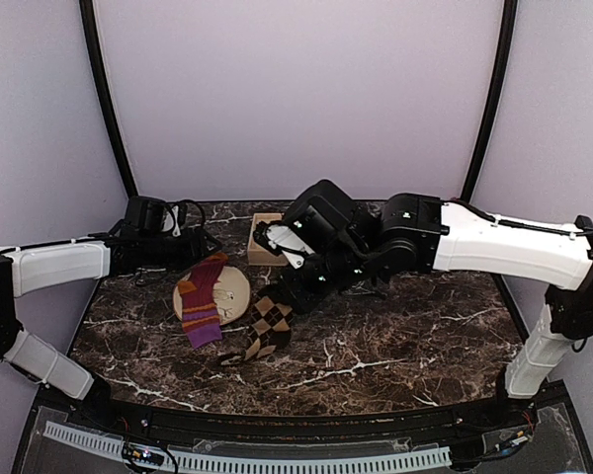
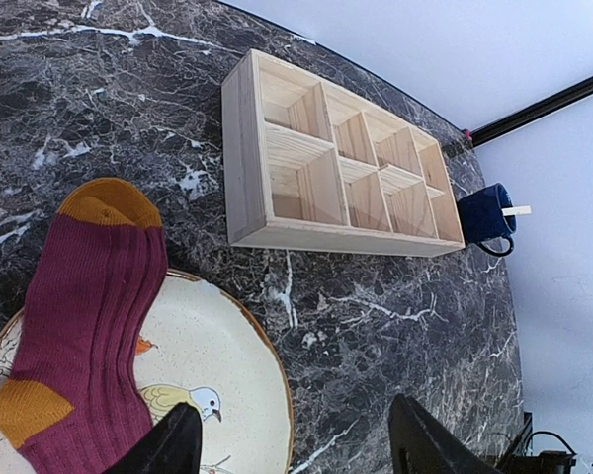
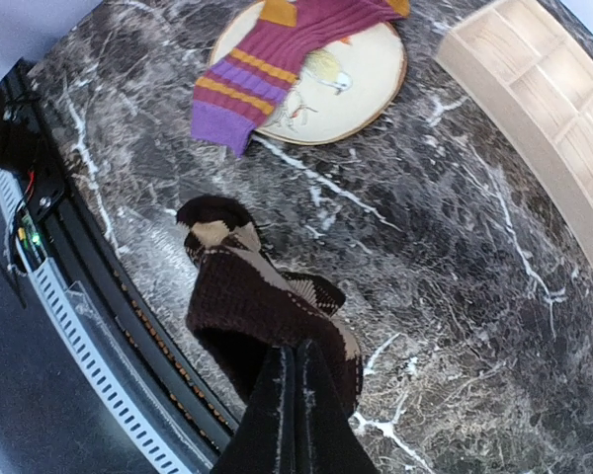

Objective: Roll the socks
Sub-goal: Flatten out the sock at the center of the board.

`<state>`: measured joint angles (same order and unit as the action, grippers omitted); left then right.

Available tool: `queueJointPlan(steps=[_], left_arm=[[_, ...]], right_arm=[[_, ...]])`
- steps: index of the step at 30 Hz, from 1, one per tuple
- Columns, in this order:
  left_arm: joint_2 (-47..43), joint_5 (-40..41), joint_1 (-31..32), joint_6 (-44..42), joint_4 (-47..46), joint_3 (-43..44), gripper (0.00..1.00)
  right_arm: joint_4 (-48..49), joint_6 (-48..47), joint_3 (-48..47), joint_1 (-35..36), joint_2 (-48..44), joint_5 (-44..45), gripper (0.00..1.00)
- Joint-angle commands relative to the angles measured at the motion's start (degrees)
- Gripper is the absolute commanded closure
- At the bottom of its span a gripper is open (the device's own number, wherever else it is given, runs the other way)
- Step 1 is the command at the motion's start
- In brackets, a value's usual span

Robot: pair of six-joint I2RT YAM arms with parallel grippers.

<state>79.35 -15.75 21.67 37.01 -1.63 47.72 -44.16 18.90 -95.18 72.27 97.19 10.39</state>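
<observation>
A dark marble worktop (image 2: 128, 89) carries a round cream plate (image 2: 227, 365) at the lower left of the left wrist view, with a bird drawn on it. A pale wooden tray (image 2: 336, 163) of open compartments lies flat at upper centre. A blue mug (image 2: 484, 212) stands just beside the tray's right end, holding a pale stick.

There are two socks, one purple sock (image 1: 202, 301) and one argyle sock (image 1: 267, 326). There is also one plate (image 2: 232, 346), one wooden divided box (image 2: 336, 168) and one blue mug (image 2: 484, 212).
</observation>
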Motion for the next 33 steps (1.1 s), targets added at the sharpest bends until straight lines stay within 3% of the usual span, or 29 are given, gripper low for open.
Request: queueJointPlan(steps=[1,11,19,26,33], left_arm=[[-0.3,-0.8,0.3,-1.2,-0.4,-0.4,0.33],[3.2,-3.3,1.0,-3.0,-2.5,1.4,0.34],[2.7,0.4,1.5,-3.3,-2.0,2.4,0.35],[-4.4,9.0,1.5,-0.6,-0.3,0.8,0.35],[-13.3,17.5,1.5,0.0,1.8,-1.2,0.35]], right_arm=[[5.5,5.5,7.5,-5.4,-5.3,3.0,1.0],[13.2,8.8,20.4,-17.6,-11.8,2.2,1.0],[10.4,4.8,10.6,-12.7,-8.9,-3.6,1.0],[11.8,7.6,1.5,-6.9,-8.8,-6.8,1.0],[27.1,23.3,9.8,-9.0,-15.7,-11.0,1.0]])
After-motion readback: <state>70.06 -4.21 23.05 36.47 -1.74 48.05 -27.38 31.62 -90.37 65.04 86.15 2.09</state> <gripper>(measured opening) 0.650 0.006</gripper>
